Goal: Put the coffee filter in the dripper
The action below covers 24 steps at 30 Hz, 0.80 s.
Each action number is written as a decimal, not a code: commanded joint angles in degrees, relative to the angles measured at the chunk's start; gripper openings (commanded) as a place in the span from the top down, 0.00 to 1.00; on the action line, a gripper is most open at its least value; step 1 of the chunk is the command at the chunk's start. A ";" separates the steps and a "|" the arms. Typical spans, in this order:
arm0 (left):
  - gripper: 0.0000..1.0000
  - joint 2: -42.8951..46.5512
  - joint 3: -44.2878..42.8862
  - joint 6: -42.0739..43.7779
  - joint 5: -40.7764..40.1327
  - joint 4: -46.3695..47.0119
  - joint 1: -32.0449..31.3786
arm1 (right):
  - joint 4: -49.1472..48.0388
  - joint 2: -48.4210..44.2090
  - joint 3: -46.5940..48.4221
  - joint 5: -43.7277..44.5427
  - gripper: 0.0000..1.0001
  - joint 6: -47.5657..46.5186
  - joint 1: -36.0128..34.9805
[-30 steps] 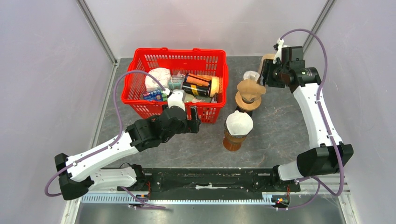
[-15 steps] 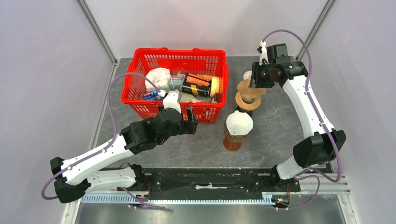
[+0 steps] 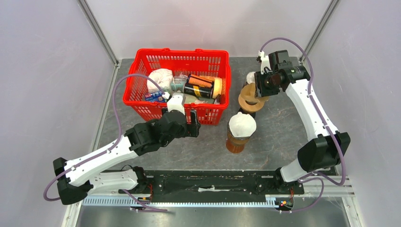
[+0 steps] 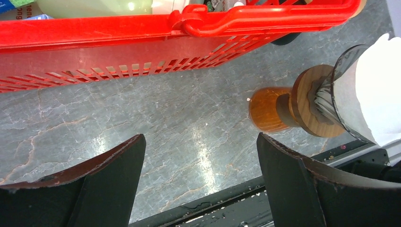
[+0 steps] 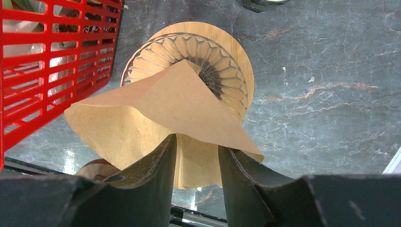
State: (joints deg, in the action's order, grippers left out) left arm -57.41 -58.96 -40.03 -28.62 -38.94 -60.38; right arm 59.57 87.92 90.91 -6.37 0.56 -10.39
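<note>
My right gripper (image 3: 261,85) is part open at a brown paper coffee filter (image 3: 249,89) that rests on the dripper (image 3: 249,103), a ribbed glass cone with a wooden collar. In the right wrist view the filter (image 5: 161,109) hangs over the near side of the dripper (image 5: 215,61), with my fingers apart at it. My left gripper (image 3: 195,124) is open and empty, well above the table in front of the basket, as the left wrist view (image 4: 201,161) also shows.
A red basket (image 3: 182,51) of groceries stands left of the dripper, its front wall (image 4: 142,23) close to my left gripper. A second dripper with a white filter (image 3: 241,125) sits on an amber glass server (image 4: 267,111) in front. A small glass (image 3: 250,75) stands behind.
My right arm has moved a little left and lowered at the brown filter, which was already over the dripper. My left arm has shifted only slightly.
</note>
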 commanded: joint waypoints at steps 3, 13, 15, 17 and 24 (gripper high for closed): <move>0.06 -2.03 -2.29 0.57 -2.46 -0.44 0.06 | 0.50 -0.10 2.10 -1.73 0.53 -5.39 0.11; 0.06 -3.78 -3.33 0.57 -2.49 -0.79 0.00 | 1.30 5.27 9.44 -1.45 0.49 -3.37 0.19; 0.06 -3.56 -2.92 0.64 -2.71 -0.61 0.05 | 1.61 5.84 9.72 -1.45 0.49 -3.46 0.07; 0.06 -3.24 -2.67 0.82 -2.84 -0.61 0.00 | 1.75 6.33 9.27 -1.54 0.52 -3.50 -0.11; 0.06 -1.15 -1.22 1.11 -3.53 -0.63 0.00 | 2.74 9.19 10.00 -2.26 0.56 -4.52 -1.81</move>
State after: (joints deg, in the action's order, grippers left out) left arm -60.75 -60.38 -40.01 -29.95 -40.25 -60.38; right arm 61.36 95.33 98.21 -7.79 -2.44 -11.09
